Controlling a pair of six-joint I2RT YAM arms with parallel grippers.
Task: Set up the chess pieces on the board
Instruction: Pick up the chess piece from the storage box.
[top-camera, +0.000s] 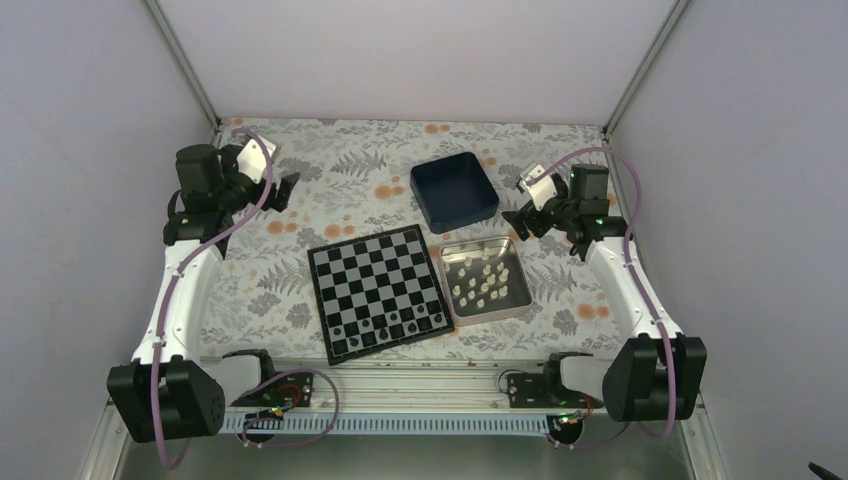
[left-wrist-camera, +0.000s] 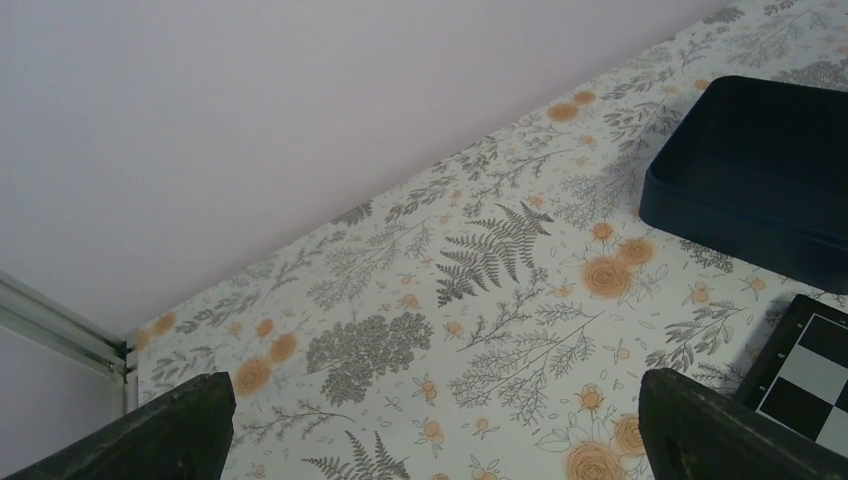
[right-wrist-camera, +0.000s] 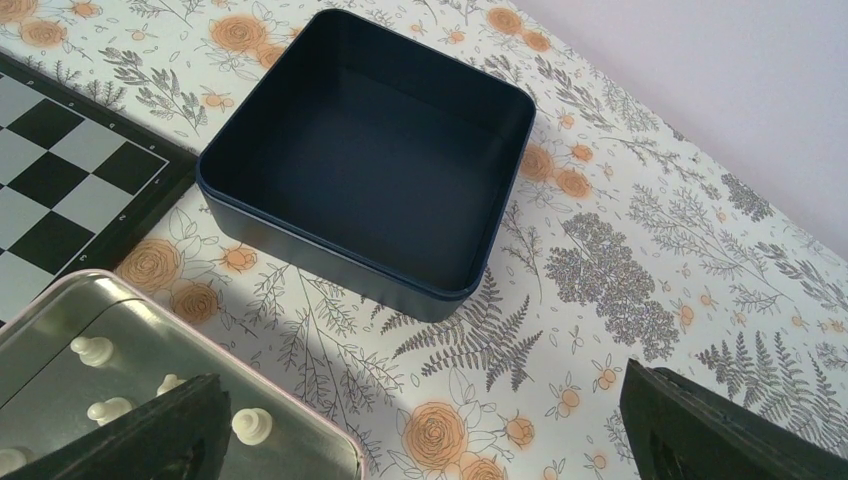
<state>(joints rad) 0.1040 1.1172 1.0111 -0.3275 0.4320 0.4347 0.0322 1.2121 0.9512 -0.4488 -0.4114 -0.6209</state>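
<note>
The chessboard (top-camera: 370, 270) lies at the centre. Just right of it sits the tin (top-camera: 508, 252), with the chess pieces (top-camera: 480, 283) loose inside. Beyond the tin, slightly left, stands the box (top-camera: 454, 190). On the chessboard's near rows stand other pieces (top-camera: 385, 325).

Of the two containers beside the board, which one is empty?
The dark blue square box, behind the silver tin: its inside is bare, whereas the tin holds the cream-white chess pieces.

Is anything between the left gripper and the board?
No: only bare floral table cover lies between the left gripper and the board, seen in the top view.
</note>
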